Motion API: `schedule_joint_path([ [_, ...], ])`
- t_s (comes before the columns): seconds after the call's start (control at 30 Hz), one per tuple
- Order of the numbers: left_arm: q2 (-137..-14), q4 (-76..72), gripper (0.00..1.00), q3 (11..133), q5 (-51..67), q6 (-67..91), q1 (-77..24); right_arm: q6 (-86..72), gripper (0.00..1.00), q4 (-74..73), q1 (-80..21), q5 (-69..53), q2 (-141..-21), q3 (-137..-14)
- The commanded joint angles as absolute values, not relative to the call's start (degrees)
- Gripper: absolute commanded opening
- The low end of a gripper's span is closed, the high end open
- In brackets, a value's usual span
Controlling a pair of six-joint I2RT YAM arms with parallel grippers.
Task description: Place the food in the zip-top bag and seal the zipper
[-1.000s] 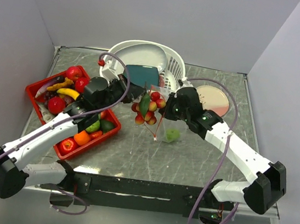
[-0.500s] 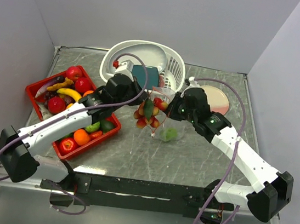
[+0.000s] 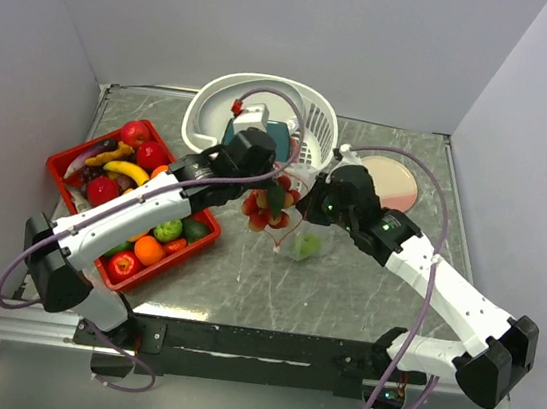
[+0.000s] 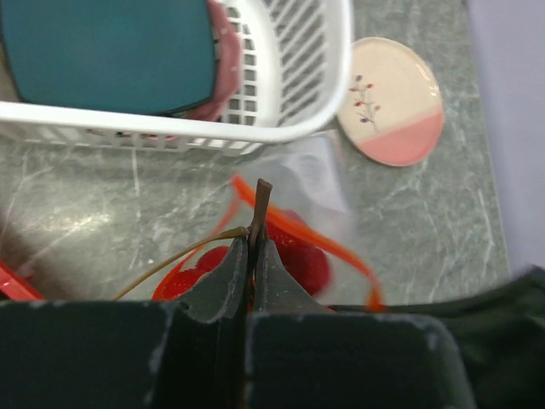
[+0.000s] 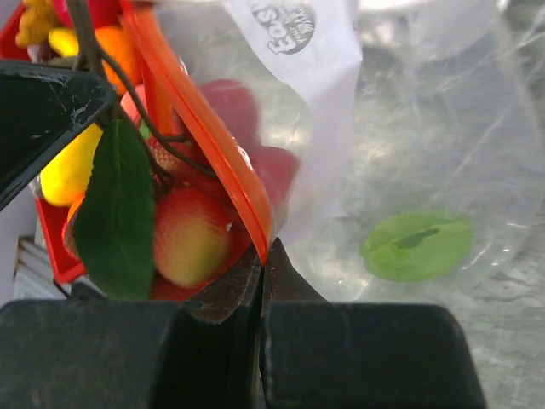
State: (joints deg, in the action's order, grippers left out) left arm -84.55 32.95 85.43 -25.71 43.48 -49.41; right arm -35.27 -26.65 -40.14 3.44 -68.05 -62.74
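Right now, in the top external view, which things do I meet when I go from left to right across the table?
In order: red plastic tray of toy fruit → red toy grape bunch → small green toy piece → round pink and cream plate. The white slotted basket overlaps the bunch sideways, so I leave it out.

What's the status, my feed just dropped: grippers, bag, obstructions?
Left gripper shut on grape bunch stem, at bag mouth. Right gripper shut on zipper, zip-top bag open. White basket close behind, not blocking.
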Motion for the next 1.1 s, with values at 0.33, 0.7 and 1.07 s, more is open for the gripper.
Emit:
schedule_joint_path([
  [0.33,-85.4,30.0,0.01,88.6,-27.3,43.2,-55.5,-35.6,0.0,-25.9,-41.3,0.2,-68.8,-67.7],
  [0.7,-92.8,40.0,0.01,94.9,-39.0,45.2,-55.5,-36.0,0.0,-28.1,-41.1,-0.8,-64.8,-68.7],
  [1.07,-89.4,34.5,0.01,93.3,-30.8,44.9,-55.4,-35.9,0.0,-28.0,-40.0,-0.8,-66.9,-70.4],
])
